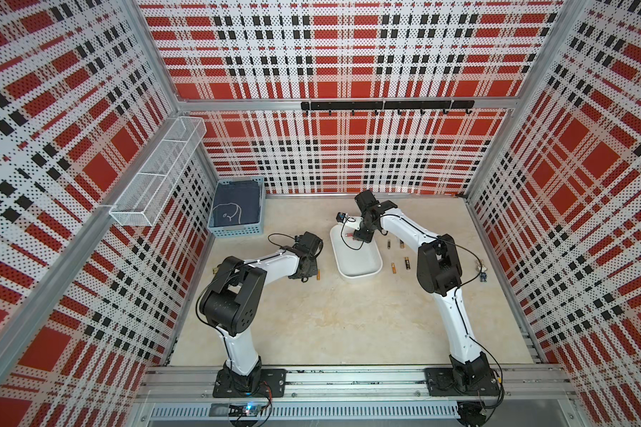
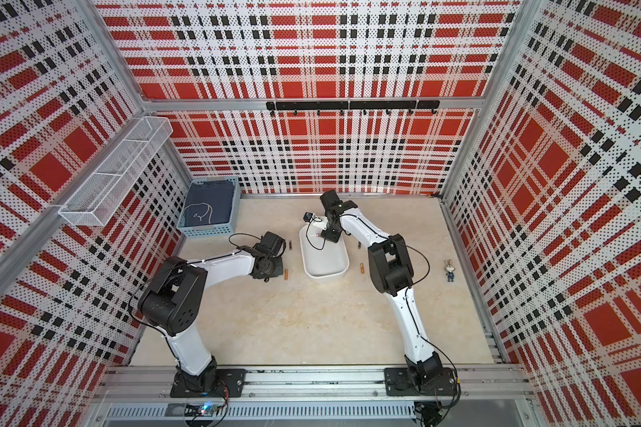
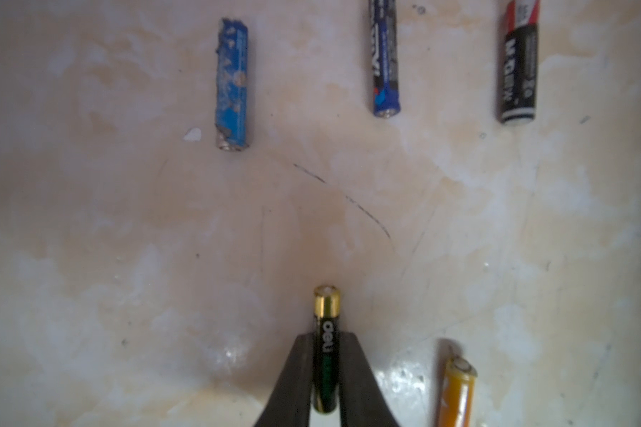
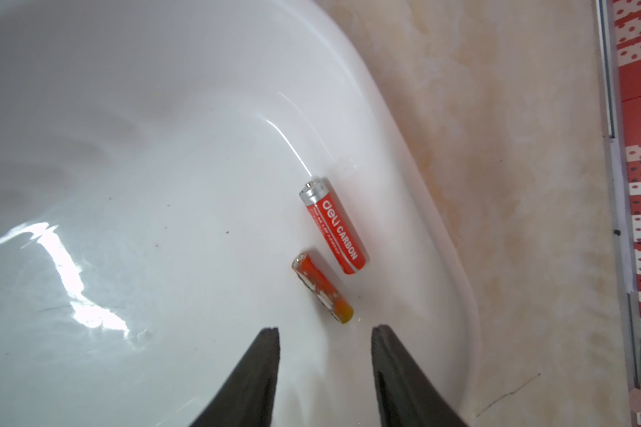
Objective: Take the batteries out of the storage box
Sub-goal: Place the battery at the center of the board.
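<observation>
Two slim robot arms appear in both top views, the left arm (image 1: 278, 263) at lower left, the right arm (image 1: 456, 325) at lower right. Each has glossy white shells between bulky matte black joint housings (image 1: 224, 307), a thin black cable (image 1: 477, 260) looping alongside, and a black base plate (image 1: 274, 380) with silver screws. In the wrist views the fingers (image 3: 293, 384) are dark, smooth, tapered wedges with blunt tips.
</observation>
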Robot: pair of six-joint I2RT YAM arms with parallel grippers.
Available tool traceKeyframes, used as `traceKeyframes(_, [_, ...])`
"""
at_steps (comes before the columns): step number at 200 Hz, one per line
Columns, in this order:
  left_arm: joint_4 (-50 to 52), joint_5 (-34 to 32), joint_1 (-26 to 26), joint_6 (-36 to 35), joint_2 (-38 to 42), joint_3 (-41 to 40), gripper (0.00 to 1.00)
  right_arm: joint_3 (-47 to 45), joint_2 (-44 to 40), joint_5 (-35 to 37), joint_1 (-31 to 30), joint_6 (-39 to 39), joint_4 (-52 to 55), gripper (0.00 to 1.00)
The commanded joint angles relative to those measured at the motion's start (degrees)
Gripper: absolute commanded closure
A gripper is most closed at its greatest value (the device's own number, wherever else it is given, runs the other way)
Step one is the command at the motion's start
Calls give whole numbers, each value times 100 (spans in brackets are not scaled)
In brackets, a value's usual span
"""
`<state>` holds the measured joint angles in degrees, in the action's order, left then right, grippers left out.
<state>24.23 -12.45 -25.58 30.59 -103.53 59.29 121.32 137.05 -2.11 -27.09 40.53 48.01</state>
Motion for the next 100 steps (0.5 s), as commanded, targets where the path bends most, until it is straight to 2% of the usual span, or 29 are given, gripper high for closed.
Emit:
traceKeyframes(1, [243,61,-58,-31,3,-215,84,0,151,1,58,168,-228,52])
traceKeyframes(17, [257,105,-85,-3,59,-276,89,29,222,69,72,233,-257,53])
traceKeyframes(41, [298,123,-153,75,129,-383,89,26,287,87,71,280,-281,59])
traceKeyframes(100, [374,138,-307,226,188,-485,90,-8,366,76,51,341,-282,58])
